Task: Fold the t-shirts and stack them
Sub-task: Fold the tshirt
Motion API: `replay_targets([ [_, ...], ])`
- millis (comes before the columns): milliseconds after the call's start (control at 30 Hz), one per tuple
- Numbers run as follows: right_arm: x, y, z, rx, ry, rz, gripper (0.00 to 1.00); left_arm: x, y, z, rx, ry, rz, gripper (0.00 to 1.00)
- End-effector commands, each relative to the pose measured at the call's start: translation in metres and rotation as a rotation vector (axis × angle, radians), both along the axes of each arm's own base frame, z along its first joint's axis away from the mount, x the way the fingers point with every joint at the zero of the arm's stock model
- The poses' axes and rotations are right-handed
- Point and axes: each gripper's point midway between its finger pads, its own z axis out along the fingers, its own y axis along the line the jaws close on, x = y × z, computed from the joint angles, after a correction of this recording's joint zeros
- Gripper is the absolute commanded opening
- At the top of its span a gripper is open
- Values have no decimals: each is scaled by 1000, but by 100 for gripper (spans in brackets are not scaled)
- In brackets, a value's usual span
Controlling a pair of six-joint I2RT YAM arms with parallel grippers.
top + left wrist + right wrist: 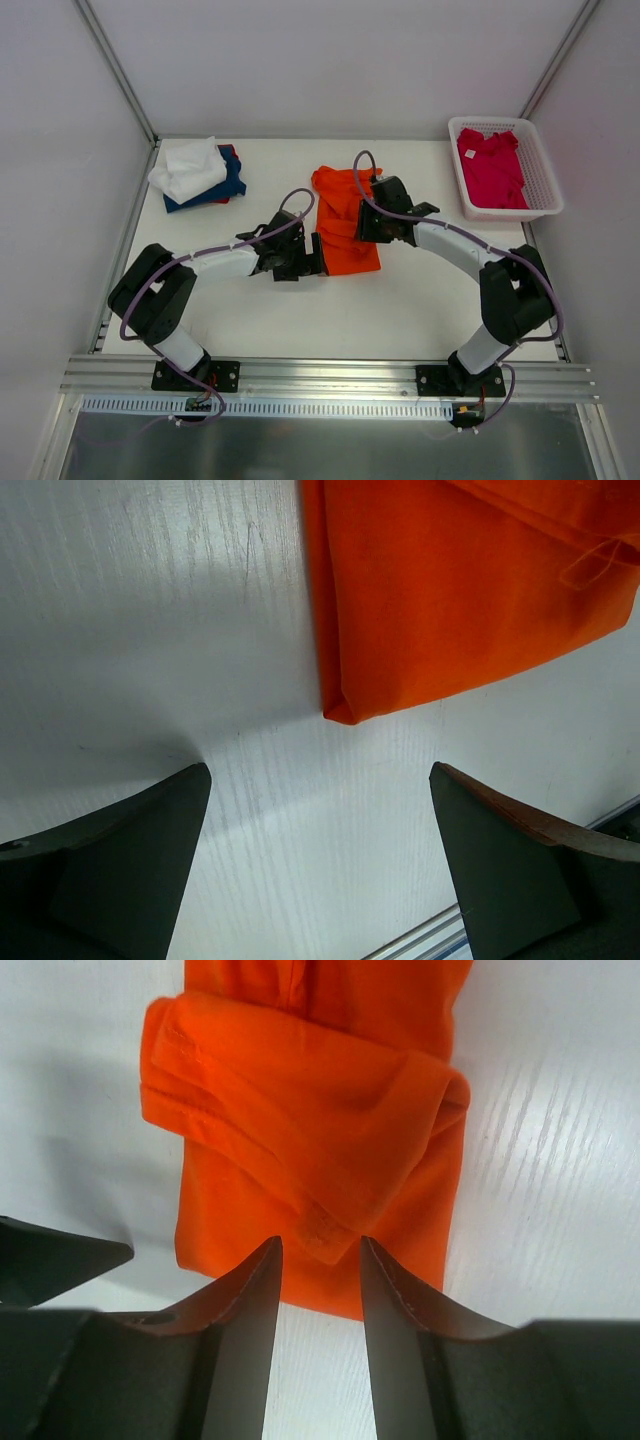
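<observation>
Left claw (320, 780) hangs spread wide and empty, just off the near-left corner of the bright orange soft cloth t-shirt (338, 200), which lies in the middle of the white table (400, 310) with its long axis running away from the arm bases. Right claw (320, 1245) sits at the shirt's right edge, jaws parted narrowly, tips at a doubled-over flap; I see no cloth pinched between them. I judge the next fold goes along that axis, near end to far, and my left arm is nearer the near hem

Orange t-shirt (300, 1110) (folded), hand (320, 1242) parted
</observation>
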Motion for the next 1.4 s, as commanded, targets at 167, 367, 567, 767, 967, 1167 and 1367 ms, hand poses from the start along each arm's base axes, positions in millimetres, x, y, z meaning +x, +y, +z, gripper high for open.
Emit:
replay_targets([
  [167, -14, 4, 5, 31, -26, -1, 41, 3, -1, -2, 13, 4, 14, 94],
  [367, -12, -3, -3, 2, -36, -23, 41, 3, -3, -1, 8, 6, 9, 94],
  [567, -3, 3, -10, -3, -37, -17, 41, 0, -3, 0, 6, 6, 5, 94],
  [767, 7, 8, -11, -19, -43, 1, 41, -2, -4, -5, 11, 18, 1, 94],
  [967, 17, 14, -17, -27, -41, 11, 40, -3, -4, -5, 12, 19, -3, 94],
  [1167, 23, 17, -19, -27, -41, 18, 15, -4, -5, -6, 14, 23, -8, 94],
  [1367, 24, 16, -20, -21, -38, 16, 0, -3, -6, -7, 12, 26, -10, 94],
])
